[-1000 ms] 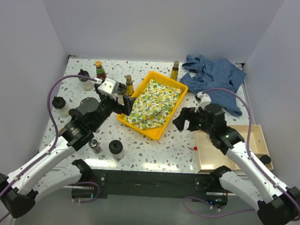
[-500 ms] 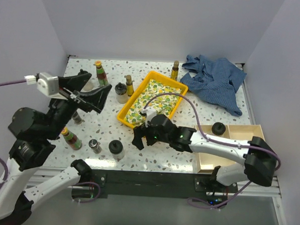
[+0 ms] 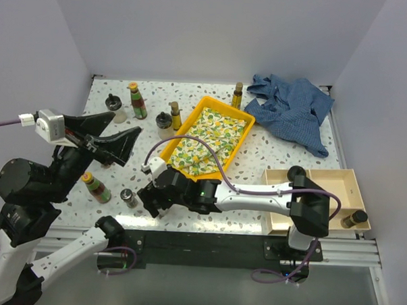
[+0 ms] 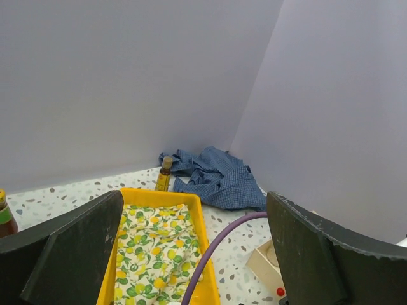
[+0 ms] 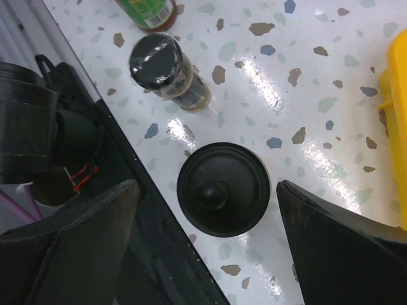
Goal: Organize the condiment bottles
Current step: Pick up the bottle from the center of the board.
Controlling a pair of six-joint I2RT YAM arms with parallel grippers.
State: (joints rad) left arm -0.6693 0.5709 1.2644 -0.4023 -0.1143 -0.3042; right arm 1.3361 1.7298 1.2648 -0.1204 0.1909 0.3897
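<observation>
In front of the yellow tray's (image 3: 185, 125) near-left corner, a squat black-lidded jar (image 5: 222, 189) stands upright on the speckled tabletop (image 3: 253, 185). It sits squarely between the spread fingers of the right gripper (image 5: 206, 206), which hangs above it, released and touching nothing.

1 second ago this arm was working to the right of the tray, over the wooden box (image 3: 324, 181). It has since swept across the tray's front edge to the left side, its jaws widening slightly on the way. The left gripper (image 3: 126, 125), then lower and closer to the tray, has lifted up and to the left. It is now fully released, empty, and well clear of the bottles.

Just left of the targeted jar stands a smaller dark-capped jar (image 5: 166, 70). Beyond that is a yellow-capped bottle with a red and green label (image 3: 94, 187). More bottles and jars remain loose behind and left of the tray, among them a slim amber one (image 3: 237, 94) at its far corner. To the tray's right, the box already holds a black-lidded jar (image 3: 296, 173) and an amber bottle (image 3: 355, 218).

The swing suggests the sorting is only partly done. The jar under the right gripper looks like the next pickup, needing a straight descent and a squeeze.
</observation>
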